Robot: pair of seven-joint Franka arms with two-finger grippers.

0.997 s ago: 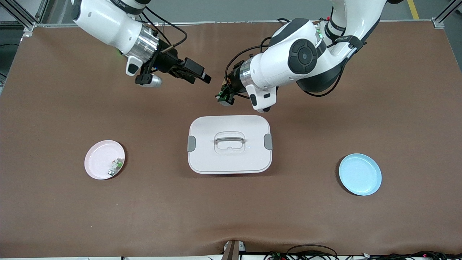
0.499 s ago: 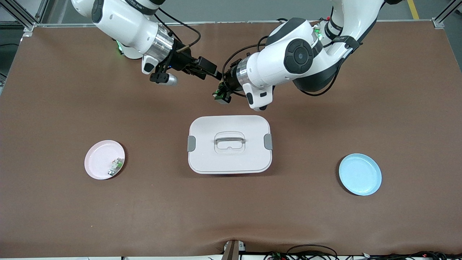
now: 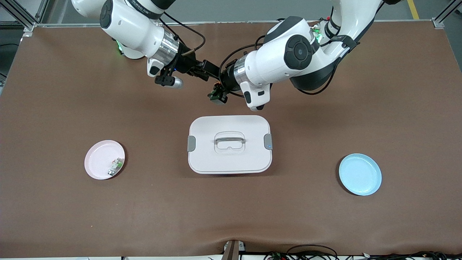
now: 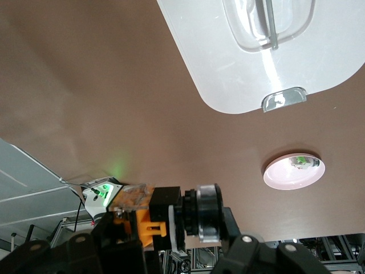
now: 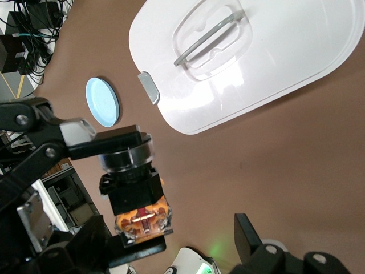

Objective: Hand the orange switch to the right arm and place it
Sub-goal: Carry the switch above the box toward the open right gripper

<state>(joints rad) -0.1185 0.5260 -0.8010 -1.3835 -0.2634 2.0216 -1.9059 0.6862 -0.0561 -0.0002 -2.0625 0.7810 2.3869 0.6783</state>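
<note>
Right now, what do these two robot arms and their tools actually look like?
Both arms are glossy white with rounded black joint caps and a silver metal ring at each wrist. Black cables loop along them, and small green lights glow near the joints. The left tool and the right tool are black, angular, two-fingered parts.

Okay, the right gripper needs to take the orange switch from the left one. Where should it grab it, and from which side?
Probably by the square black body of the orange switch. The left gripper clamps the round collar end and the orange-marked end, so the body's flat sides are free. Bring the open right gripper in from the right arm's end of the table, with one of its fingers on each flat side, clear of the orange-marked end.
</note>
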